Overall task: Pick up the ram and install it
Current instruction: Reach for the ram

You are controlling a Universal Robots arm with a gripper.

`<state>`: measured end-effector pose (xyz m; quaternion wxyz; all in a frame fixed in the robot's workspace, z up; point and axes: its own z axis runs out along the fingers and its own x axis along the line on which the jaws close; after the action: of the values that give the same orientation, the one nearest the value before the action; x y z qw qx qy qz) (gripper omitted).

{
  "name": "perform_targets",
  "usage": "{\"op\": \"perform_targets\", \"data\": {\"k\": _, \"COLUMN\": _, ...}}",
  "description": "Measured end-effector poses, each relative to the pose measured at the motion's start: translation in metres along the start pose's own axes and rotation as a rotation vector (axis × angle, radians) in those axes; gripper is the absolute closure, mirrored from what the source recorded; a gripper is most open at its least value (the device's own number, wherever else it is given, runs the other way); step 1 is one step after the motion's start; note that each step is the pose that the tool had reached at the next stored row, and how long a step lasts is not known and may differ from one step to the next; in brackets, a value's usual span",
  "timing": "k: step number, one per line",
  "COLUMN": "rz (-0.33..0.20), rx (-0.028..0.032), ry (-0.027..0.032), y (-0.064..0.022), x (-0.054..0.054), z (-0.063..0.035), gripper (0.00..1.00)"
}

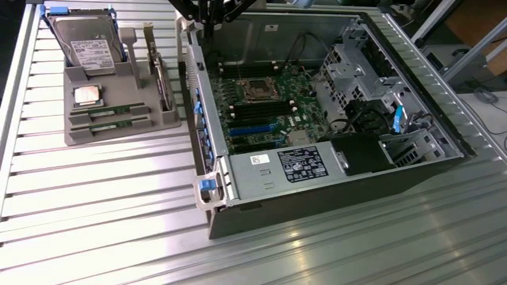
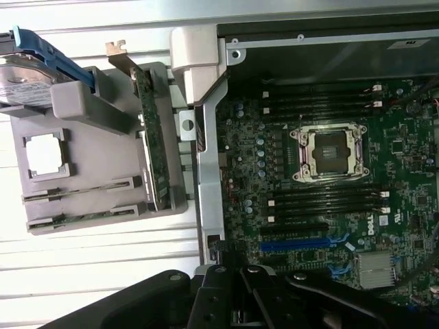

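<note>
Two ram sticks lie edge-up in the front slots of a grey holder tray: one ram and a second just in front of it. In the wrist view the same sticks sit in the tray. My gripper hangs high over the open computer case's wall, between the tray and the motherboard. In the wrist view the gripper is shut with nothing in it. Black memory slots flank the bare processor socket.
The tray also carries a hard drive, a square silver processor and an upright green expansion card. The open case holds a power supply and drive cages. Ribbed metal table all around.
</note>
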<state>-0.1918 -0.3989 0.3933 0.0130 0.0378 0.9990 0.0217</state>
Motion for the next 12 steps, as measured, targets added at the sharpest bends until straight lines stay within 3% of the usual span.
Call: {"op": "perform_targets", "data": {"k": 12, "rz": 0.0, "rx": 0.0, "ry": 0.0, "y": -0.0005, "x": 0.0066, "z": -0.0002, "gripper": 0.9}}
